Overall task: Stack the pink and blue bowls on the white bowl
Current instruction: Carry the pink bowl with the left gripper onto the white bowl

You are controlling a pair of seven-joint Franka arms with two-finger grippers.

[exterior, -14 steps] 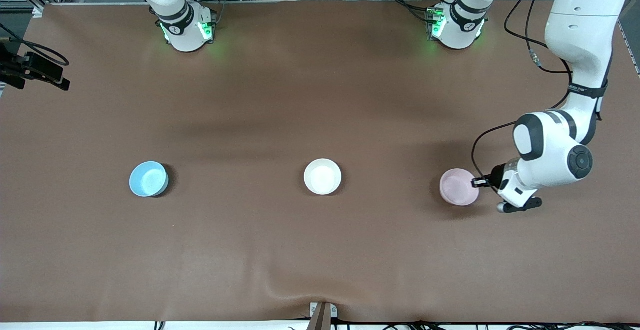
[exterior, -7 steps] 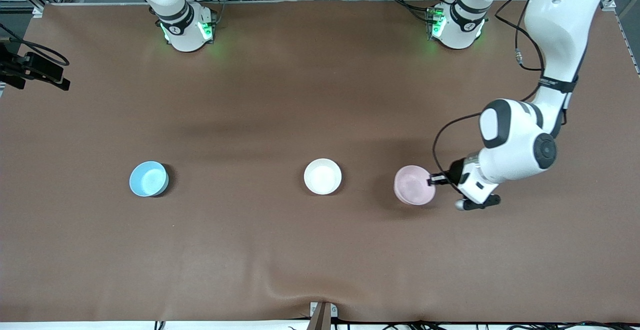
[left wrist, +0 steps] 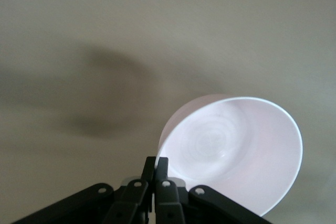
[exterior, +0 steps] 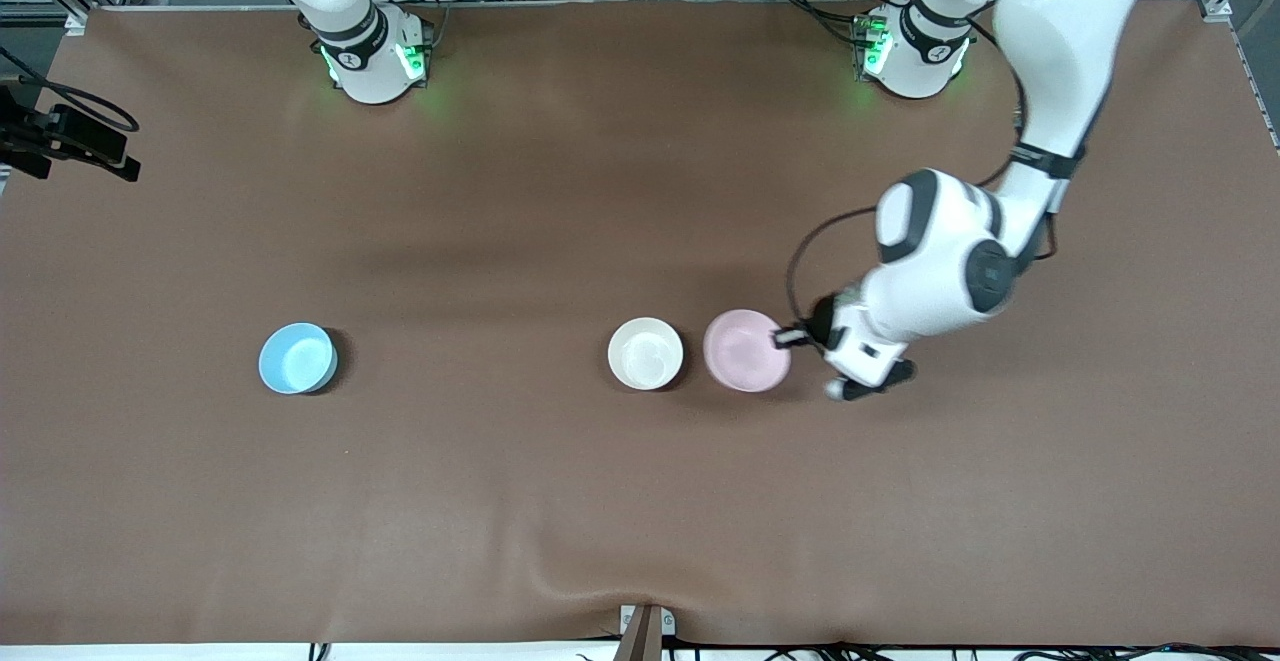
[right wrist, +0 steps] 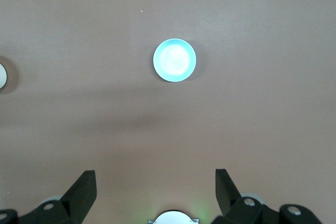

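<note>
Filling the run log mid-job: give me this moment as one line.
left pincer: shut on pink bowl rim, beside white bowl | right pincer: open, waiting above table | blue bowl: untouched | stacked: none

Brown table, black camera

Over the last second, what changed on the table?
The left gripper, shut on the pink bowl at its rim, has carried it from the left arm's end of the table toward the middle; the bowl is now just beside the white bowl. The white bowl and the blue bowl have not moved. The right gripper waits open, high over the table.
</note>
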